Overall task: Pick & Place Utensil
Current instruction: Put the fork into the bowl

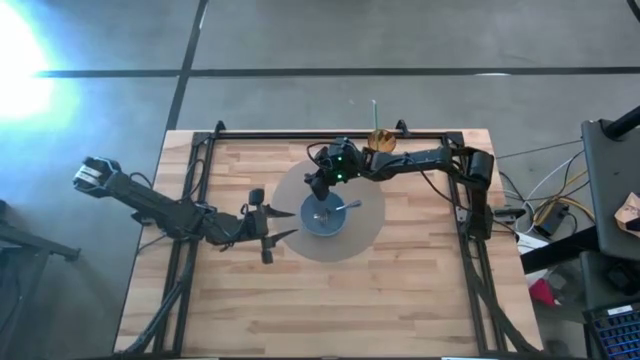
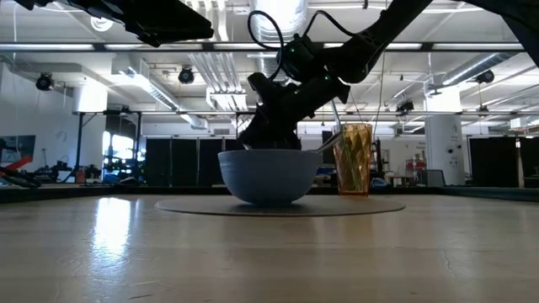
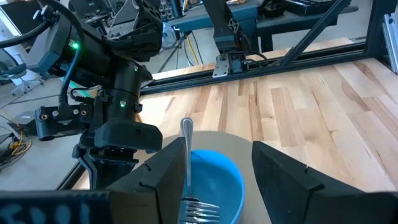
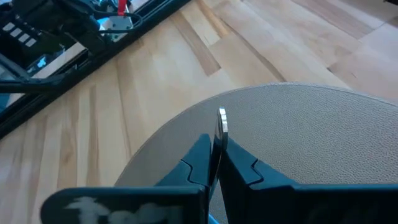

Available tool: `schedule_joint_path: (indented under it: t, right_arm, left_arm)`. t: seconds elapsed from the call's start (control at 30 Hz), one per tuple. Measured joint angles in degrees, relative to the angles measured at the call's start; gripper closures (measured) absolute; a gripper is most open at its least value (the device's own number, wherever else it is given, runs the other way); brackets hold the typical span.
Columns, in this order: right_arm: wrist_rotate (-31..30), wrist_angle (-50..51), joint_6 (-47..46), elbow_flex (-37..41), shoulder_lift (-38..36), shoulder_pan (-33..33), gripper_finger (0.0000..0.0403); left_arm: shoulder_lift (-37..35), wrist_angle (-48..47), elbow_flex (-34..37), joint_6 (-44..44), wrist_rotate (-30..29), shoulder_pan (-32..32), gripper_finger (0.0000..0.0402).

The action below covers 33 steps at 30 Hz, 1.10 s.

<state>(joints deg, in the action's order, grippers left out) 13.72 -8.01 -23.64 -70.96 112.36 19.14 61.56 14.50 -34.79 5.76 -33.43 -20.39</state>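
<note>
A blue bowl (image 1: pixel 338 229) stands on a round grey mat (image 1: pixel 368 235) at mid-table. A metal fork (image 3: pixel 188 155) lies in it, tines down in the bowl, its handle (image 1: pixel 350 206) leaning on the rim toward the table's right. My right gripper (image 1: pixel 318 190) hovers over the bowl's far-left rim, shut on a thin metal utensil (image 4: pixel 222 121). My left gripper (image 1: pixel 285 224) stands open just left of the bowl, level, holding nothing. An amber cup (image 1: pixel 380 138) with a green straw stands at the far edge. My right gripper pinches the thin metal utensil between its two fingers, seen edge-on. The utensil's rounded end (image 4: pixel 222 116) sticks out a little past the fingertips, and the rest is hidden under the fingers. The fingers slant down from the table's far right, above the bowl.
A black frame rail (image 1: pixel 330 135) runs along the table's far edge and down both sides. The amber cup (image 2: pixel 354 160) stands just behind and right of the bowl (image 2: pixel 268 177). Bare wood lies toward the near edge.
</note>
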Motion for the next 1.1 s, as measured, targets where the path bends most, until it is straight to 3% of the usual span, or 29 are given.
schedule_joint_path:
  t: [0.43,1.1]
  right_arm:
    - [-0.2,0.5,0.0,0.0,0.0,0.0,0.0388]
    - [-0.4,1.6,0.1,0.2,-0.3,0.0,0.0305]
  left_arm:
    - [0.0,0.0,0.0,0.0,0.0,0.0,0.0213]
    - [0.0,0.0,0.0,0.0,0.0,0.0,0.0213]
